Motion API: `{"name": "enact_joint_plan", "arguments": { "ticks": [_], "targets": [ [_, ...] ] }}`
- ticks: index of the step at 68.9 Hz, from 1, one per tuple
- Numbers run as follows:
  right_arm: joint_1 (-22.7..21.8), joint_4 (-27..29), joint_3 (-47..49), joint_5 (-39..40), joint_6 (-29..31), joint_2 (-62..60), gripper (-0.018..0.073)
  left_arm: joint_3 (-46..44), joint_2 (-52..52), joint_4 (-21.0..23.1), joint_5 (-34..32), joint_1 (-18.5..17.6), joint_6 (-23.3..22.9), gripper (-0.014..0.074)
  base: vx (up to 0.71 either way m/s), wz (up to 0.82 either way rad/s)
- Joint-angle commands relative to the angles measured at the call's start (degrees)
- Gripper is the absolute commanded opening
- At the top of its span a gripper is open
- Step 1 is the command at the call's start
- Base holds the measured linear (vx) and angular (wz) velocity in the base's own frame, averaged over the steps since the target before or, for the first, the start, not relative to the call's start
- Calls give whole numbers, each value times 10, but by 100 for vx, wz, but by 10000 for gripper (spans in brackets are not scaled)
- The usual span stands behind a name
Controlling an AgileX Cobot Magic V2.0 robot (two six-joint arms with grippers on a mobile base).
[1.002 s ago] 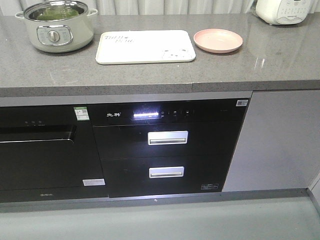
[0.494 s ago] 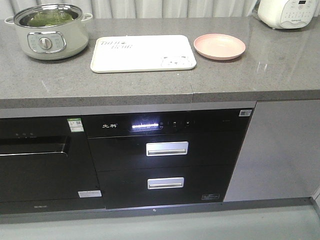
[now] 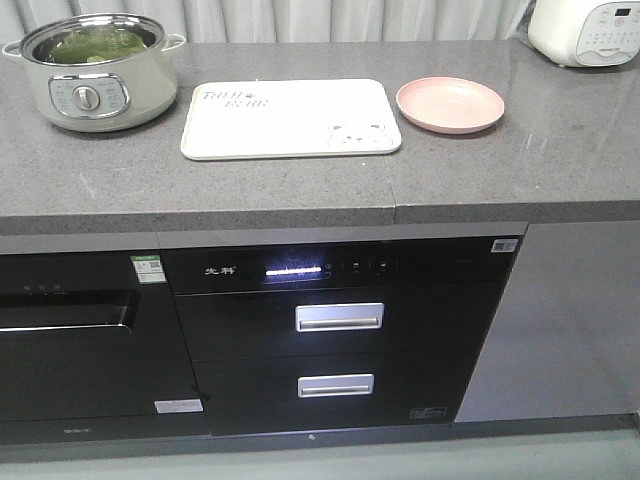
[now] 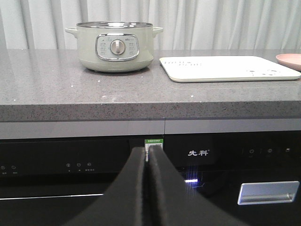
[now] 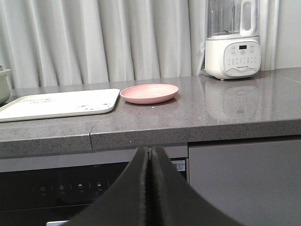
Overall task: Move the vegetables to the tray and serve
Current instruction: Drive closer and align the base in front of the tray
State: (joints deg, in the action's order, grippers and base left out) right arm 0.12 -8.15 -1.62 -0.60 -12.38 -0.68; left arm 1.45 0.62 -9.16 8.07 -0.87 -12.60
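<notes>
The vegetables [image 3: 95,45] are seen in the front view as green leaves inside the pale electric pot [image 3: 90,95] at the far left of the tabletop [image 3: 300,190]. The tray [image 3: 290,120] lies bare just right of it, and the pink plate [image 3: 450,105] lies further right. No arm is shown there.

In the left wrist view, the left fingers [image 4: 134,188] are pressed together on nothing, held low before the tabletop edge. The pot's contents are hidden by its wall, and a glass lid may be fitted.

In the right wrist view, the right fingers [image 5: 134,188] are likewise closed and empty.

A rising arm could be caught under the tabletop edge. A limp leaf could be dropped short of the tray, or laid on the plate by mistake.
</notes>
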Motion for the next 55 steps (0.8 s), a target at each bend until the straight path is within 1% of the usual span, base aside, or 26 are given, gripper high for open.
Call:
{"name": "enact_joint_plan", "arguments": {
  "ticks": [1, 55],
  "targets": [
    [-3, -2, -8, 45, 0, -3, -3, 15, 8, 0, -44, 0, -1, -6, 9, 1],
    [-3, -2, -8, 45, 0, -3, -3, 15, 8, 0, -44, 0, -1, -6, 8, 1]
  ]
}}
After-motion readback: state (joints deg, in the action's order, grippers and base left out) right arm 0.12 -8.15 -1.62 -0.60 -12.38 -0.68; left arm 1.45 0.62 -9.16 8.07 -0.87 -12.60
